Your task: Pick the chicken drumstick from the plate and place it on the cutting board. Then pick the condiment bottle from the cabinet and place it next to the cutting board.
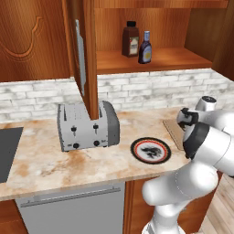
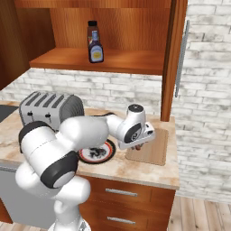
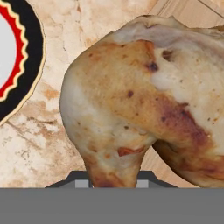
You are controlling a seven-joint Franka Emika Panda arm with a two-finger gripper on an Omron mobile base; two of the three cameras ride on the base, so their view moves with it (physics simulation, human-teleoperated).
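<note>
The golden-brown chicken drumstick [image 3: 144, 100] hangs in my gripper [image 3: 111, 183], which is shut on its thin end. Under it lie marble counter and the left edge of the wooden cutting board [image 3: 192, 15]. The black-rimmed plate [image 3: 30, 57] is off to the left with nothing on it [image 1: 151, 150]. From the right base, my gripper [image 2: 135, 146] hovers low over the board's [image 2: 155, 151] near-left corner, beside the plate [image 2: 108, 155]. The condiment bottle [image 1: 146, 48] [image 2: 95, 49] stands upright on the shelf of the open cabinet [image 1: 151, 59].
A taller brown bottle [image 1: 130, 39] stands just behind the condiment bottle. The cabinet door [image 1: 84, 55] [image 2: 173, 58] hangs open above the counter. A silver toaster [image 1: 87, 125] sits left of the plate. The brick wall [image 2: 207, 90] is behind the counter.
</note>
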